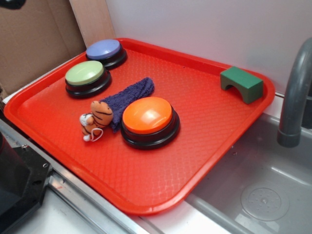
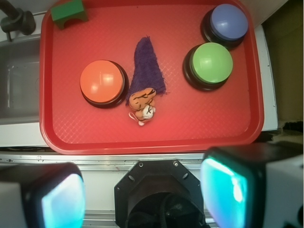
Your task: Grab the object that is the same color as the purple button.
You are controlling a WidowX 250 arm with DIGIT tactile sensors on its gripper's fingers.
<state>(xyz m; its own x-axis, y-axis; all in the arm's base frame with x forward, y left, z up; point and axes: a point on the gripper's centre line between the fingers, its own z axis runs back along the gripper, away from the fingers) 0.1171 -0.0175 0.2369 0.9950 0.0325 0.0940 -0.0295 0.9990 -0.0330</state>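
A dark purple terry rag (image 1: pixel 130 95) (image 2: pixel 147 66) lies flat in the middle of the red tray (image 1: pixel 204 112) (image 2: pixel 190 118), between the orange and green buttons. One end of it is under a small tiger plush (image 1: pixel 97 117) (image 2: pixel 142 102). The purple button (image 1: pixel 104 49) (image 2: pixel 229 21) sits in a far corner of the tray. In the wrist view my gripper (image 2: pixel 142 194) hangs high above the tray's near edge, open, its cyan pads (image 2: pixel 64 202) wide apart with nothing between them. It is well away from the rag.
A green-topped button (image 1: pixel 85 74) (image 2: pixel 211 62) and an orange-topped button (image 1: pixel 147 116) (image 2: pixel 101 80) flank the rag. A green arch block (image 1: pixel 241 84) (image 2: pixel 69 12) sits in another tray corner. A sink (image 1: pixel 263 195) with a grey faucet (image 1: pixel 295 92) borders the tray. My black base (image 2: pixel 156 190) is below.
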